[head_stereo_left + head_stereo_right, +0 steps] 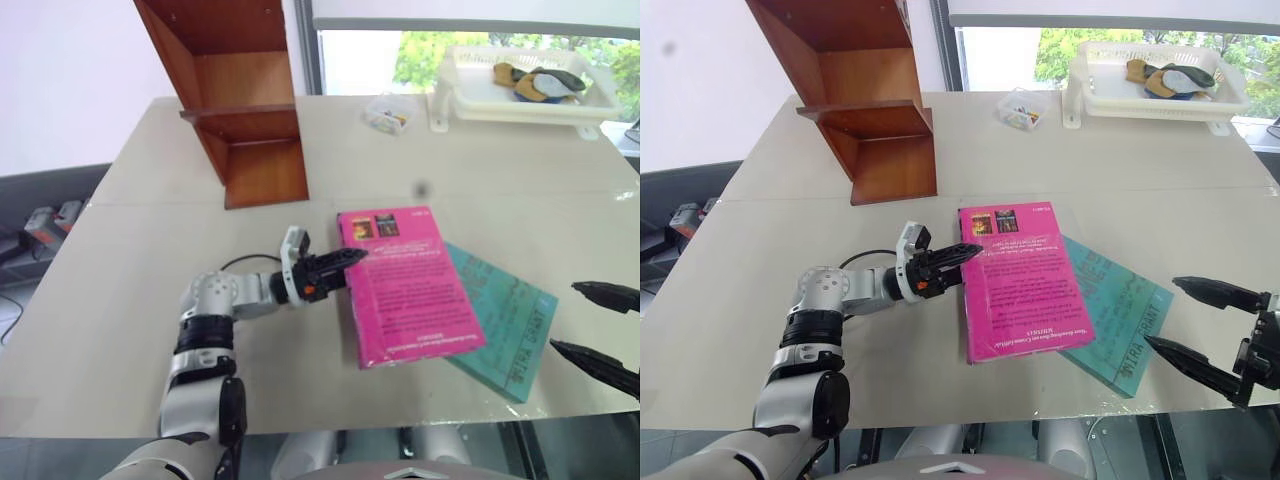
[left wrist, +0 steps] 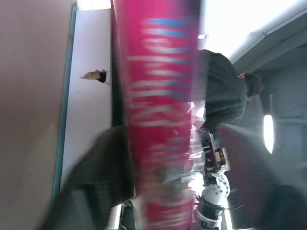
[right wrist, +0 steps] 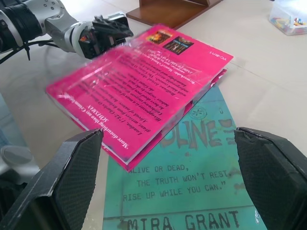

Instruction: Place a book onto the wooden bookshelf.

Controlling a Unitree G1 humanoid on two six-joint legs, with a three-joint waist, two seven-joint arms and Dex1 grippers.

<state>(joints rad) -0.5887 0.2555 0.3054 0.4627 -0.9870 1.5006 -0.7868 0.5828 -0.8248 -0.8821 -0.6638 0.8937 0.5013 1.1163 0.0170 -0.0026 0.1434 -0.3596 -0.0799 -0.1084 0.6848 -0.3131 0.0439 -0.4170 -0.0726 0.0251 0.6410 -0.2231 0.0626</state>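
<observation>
L fingers (image 1: 345, 262) are closing on the left long edge of the pink book (image 1: 407, 283), one finger above the cover and one under, as the L wrist view seems to show through blur. R fingers (image 1: 1188, 320) stand wide open, holding nothing, just beside the right edge of the teal book (image 1: 1114, 314), near the desk's front-right corner. Pink book lies back cover up w/ rows of dark text & 2 small dark pics at its far end, overlapping the teal book. The teal cover reads "ALIVE OR DEAD, THE TRUTH WON'T REST. RISE UP WHILE YOU CAN." & "MIRA GRANT". Both are on the beige desk (image 1: 150, 240). Wooden bookshelf (image 1: 235, 95) stands upright at the far left, well apart from the books. A white tray (image 1: 520, 95) w/ cloths & a small clear box (image 1: 386, 113) sit at the far right.
</observation>
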